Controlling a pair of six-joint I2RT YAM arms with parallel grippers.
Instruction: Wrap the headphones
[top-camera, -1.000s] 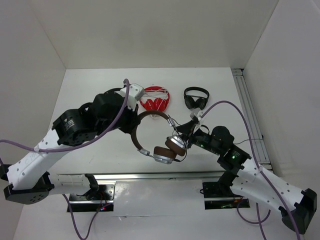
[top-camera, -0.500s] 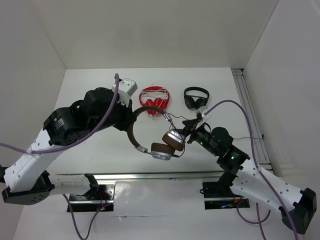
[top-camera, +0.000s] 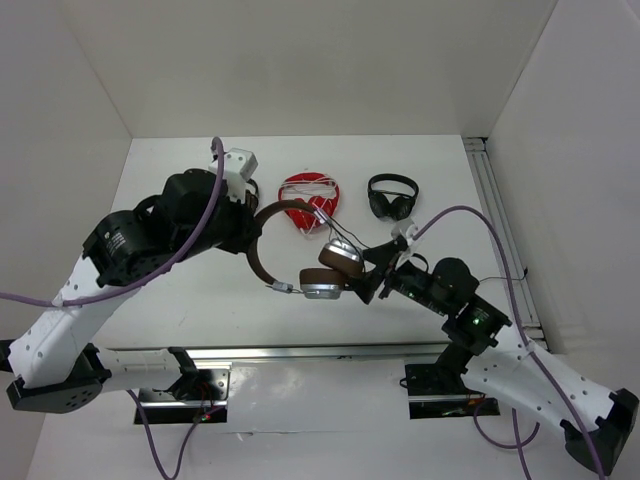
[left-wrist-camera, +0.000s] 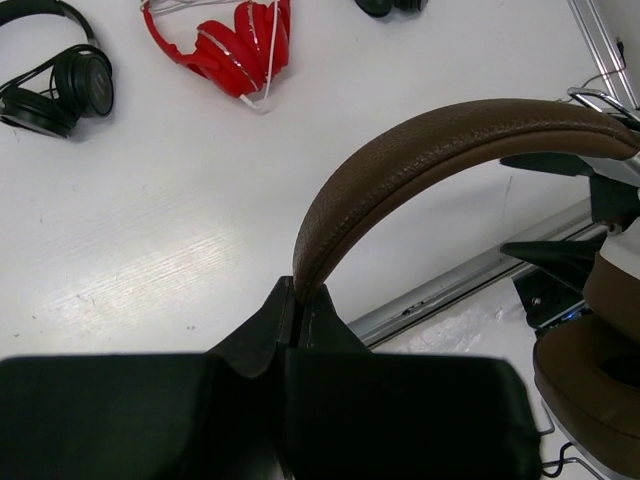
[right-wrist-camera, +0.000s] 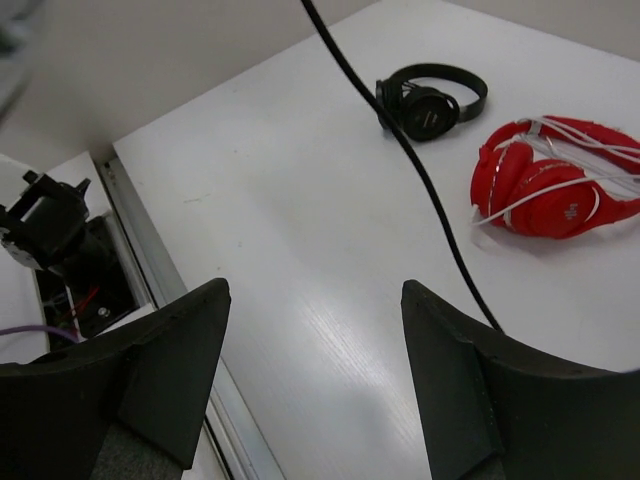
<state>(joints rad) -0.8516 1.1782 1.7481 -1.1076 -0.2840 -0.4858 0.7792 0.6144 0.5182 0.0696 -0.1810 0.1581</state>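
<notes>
The headphones, with a brown headband and silver-and-brown ear cups, hang above the table in the middle. My left gripper is shut on the headband's left end; in the left wrist view the fingertips pinch the brown band. My right gripper is open just right of the ear cups and holds nothing. In the right wrist view the thin black cable runs down past the right finger, outside the gap of my right gripper.
A red pair with a white cord and a small black pair lie at the back of the table. Another black pair shows in the left wrist view. Aluminium rails run along the right edge and the front.
My left arm has carried the headphones to the left and toward the back, so the ear cups moved away from the front rail. My right gripper opened wider and stays beside the cups.
</notes>
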